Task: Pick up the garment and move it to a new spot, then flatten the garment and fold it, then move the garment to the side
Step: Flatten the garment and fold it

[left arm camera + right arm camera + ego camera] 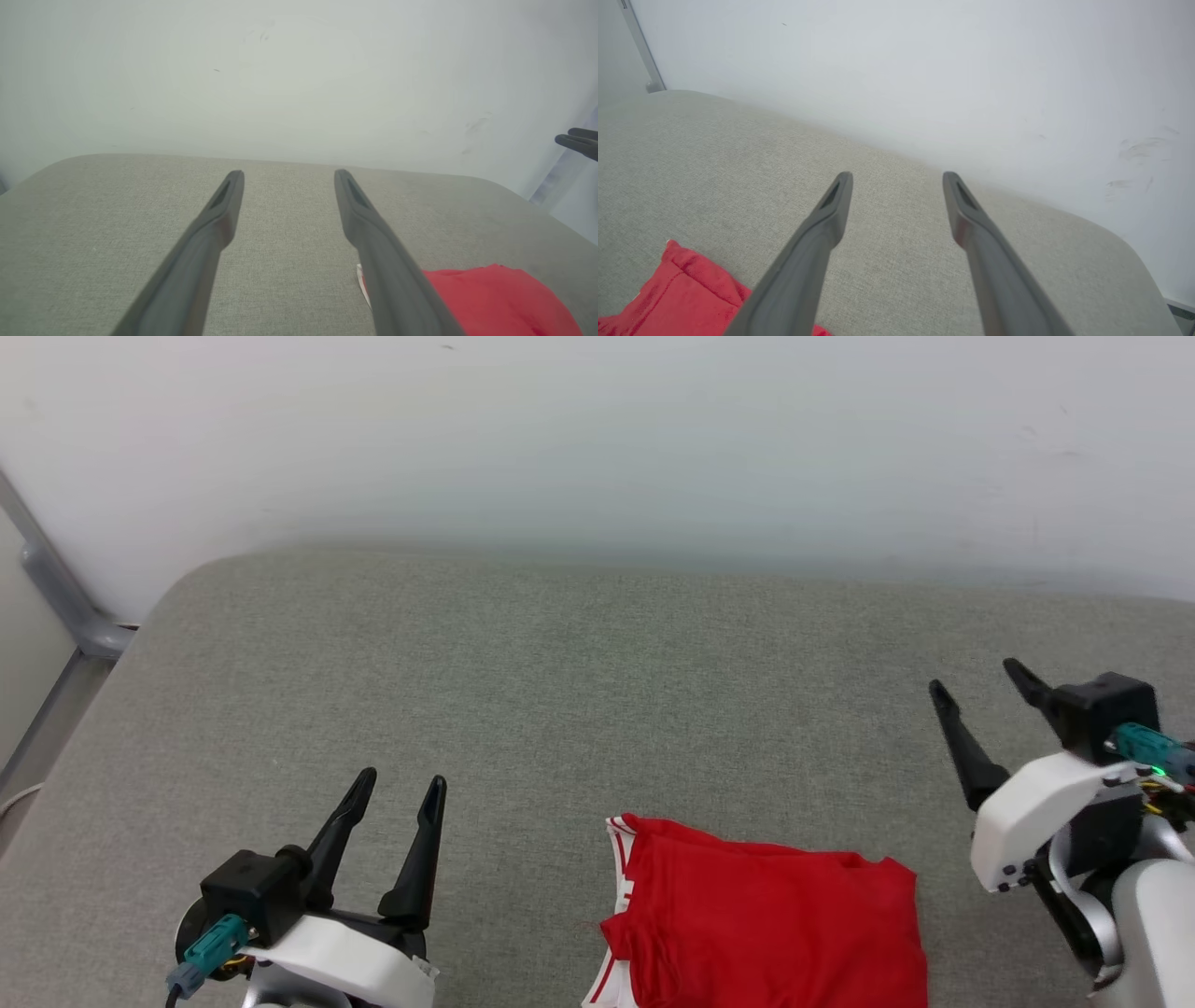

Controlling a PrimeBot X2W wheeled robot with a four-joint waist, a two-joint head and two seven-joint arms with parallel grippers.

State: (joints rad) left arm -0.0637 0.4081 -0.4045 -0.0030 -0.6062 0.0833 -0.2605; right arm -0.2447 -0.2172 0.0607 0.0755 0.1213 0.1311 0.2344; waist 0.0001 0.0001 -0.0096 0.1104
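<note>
On my screen the garment is solid red with white, red-striped trim at one edge; the padded surface is a flecked grey weave; the wall plain off-white; the left gripper and right gripper black-fingered with white shells.

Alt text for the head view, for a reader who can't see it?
A folded red garment with white trim lies on a grey padded surface near the bottom edge. The left gripper and right gripper flank it, open and empty.
</note>
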